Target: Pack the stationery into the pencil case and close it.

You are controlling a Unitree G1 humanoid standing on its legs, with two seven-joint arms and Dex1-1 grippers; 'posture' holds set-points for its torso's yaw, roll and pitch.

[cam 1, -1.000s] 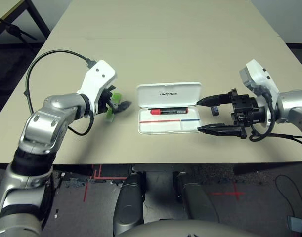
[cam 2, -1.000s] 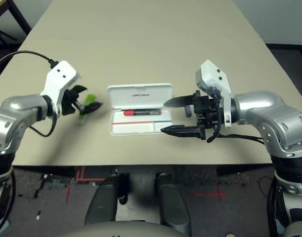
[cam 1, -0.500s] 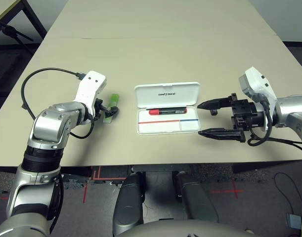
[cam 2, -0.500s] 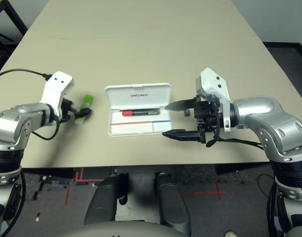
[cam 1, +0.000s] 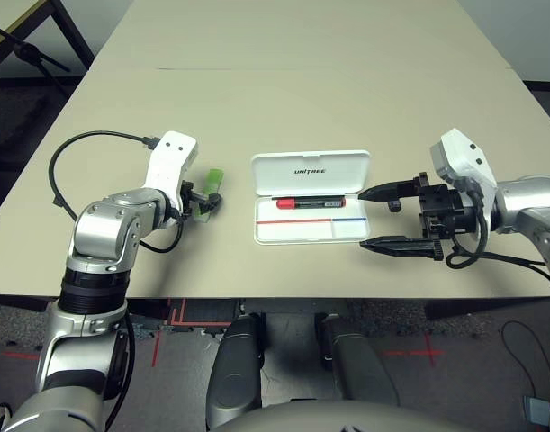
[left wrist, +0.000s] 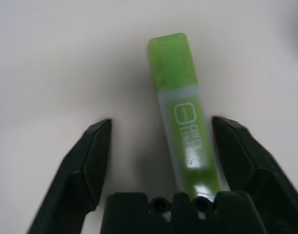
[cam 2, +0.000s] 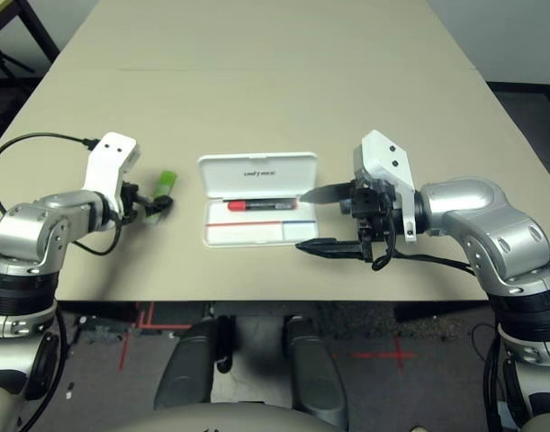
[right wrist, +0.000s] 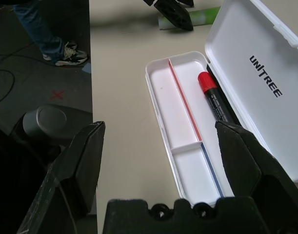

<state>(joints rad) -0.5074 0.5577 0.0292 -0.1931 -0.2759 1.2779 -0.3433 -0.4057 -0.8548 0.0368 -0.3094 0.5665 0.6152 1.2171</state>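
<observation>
On the beige desk (cam 1: 284,81) the case (cam 1: 311,208) lies open, marker (cam 1: 309,202) inside. The left hand (left wrist: 161,146) straddles the green stick (left wrist: 183,112), fingers spread, not gripping. The stick looks light, stiff and slick; pinch its long edges. The right hand (cam 1: 387,218) gapes empty.

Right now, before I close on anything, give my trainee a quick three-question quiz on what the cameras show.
1. True or false: the red-capped marker already lies inside the open pencil case.
2. What lies between the left gripper's fingers? A) green stick B) marker C) nothing
3. Fill in: the right gripper hangs beside the case with its jaws ____.

Key: 1 true. 2 A: the green stick lies on the table between the spread fingers, not yet clamped. 3 open.
</observation>
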